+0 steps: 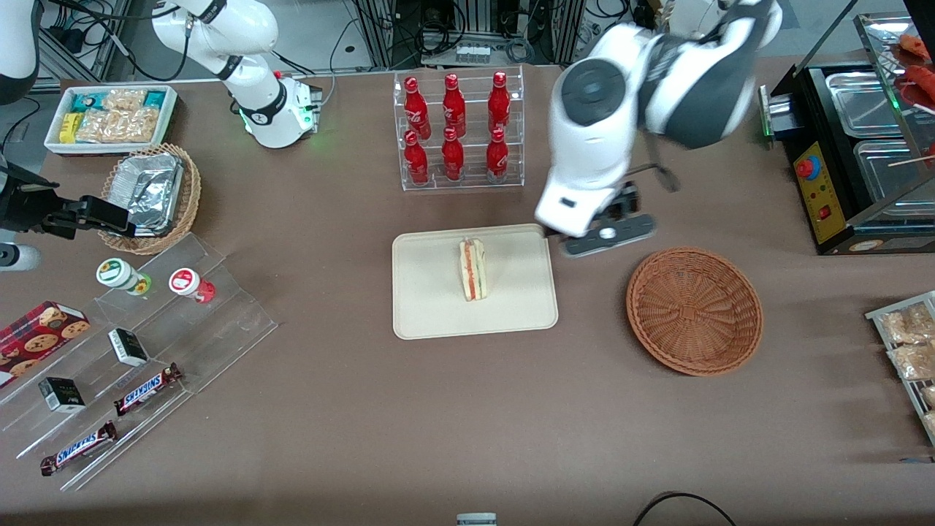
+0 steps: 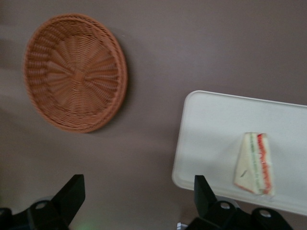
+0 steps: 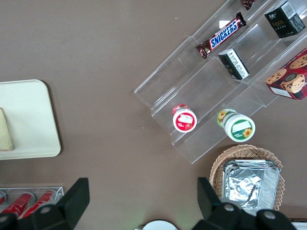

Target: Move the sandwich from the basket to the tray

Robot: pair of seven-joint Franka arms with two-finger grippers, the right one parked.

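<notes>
The sandwich [image 1: 472, 269] lies on its side near the middle of the tray [image 1: 427, 314]. The end effector [image 1: 606, 234] hangs above the bench [image 1: 365, 424] between tray and basket [image 1: 694, 310], its fingers [image 2: 72, 194] spread, holding nothing.

The working arm [image 1: 657, 95] wears glossy white rounded shells with dark grey bands at the joints and a round dark grey cap on the broad link. A thin black cable loops beside the wrist. Its gripper [image 2: 139, 199], above the worktop, has black wedge-shaped fingers [image 2: 72, 194] set wide apart, with round screw holes at their bases.
</notes>
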